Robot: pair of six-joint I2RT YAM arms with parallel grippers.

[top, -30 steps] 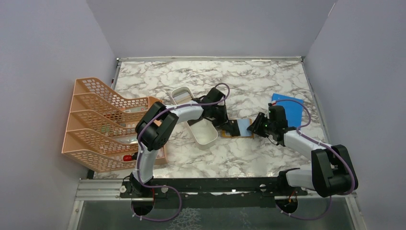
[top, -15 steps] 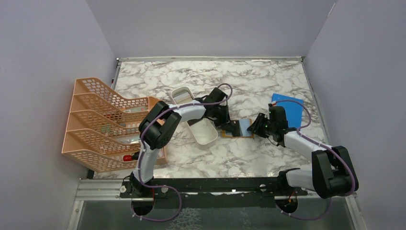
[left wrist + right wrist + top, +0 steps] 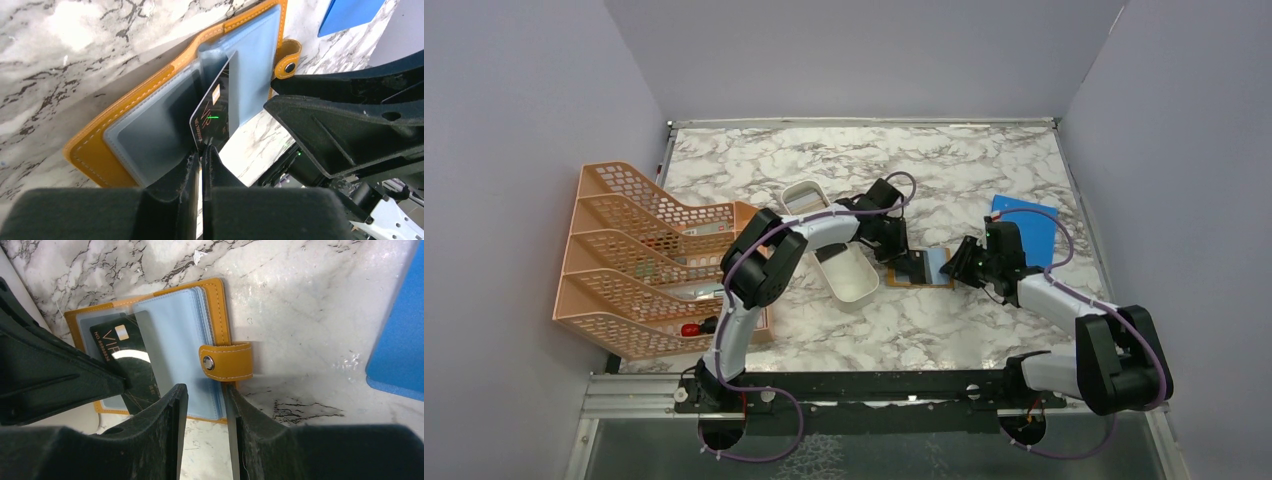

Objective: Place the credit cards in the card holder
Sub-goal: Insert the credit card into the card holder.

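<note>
1. A thin black rectangular plastic credit card (image 3: 215, 117) is clamped at its near edge in the left pincer (image 3: 202, 150). Its far edge is tucked among the grey clear pockets of the open orange-tan leather-like card holder (image 3: 175, 330), which lies on the marble counter (image 3: 300, 300).
2. The right pincer (image 3: 204, 390) is set narrow at the holder's edge by the snap tab (image 3: 225, 361). Whether that edge is nipped cannot be told.
3. The card is judged light, stiff and slick (best held by a short edge), and the pocket film soft.
4. "VIP" is read on the card, while the smaller print is illegible.
</note>
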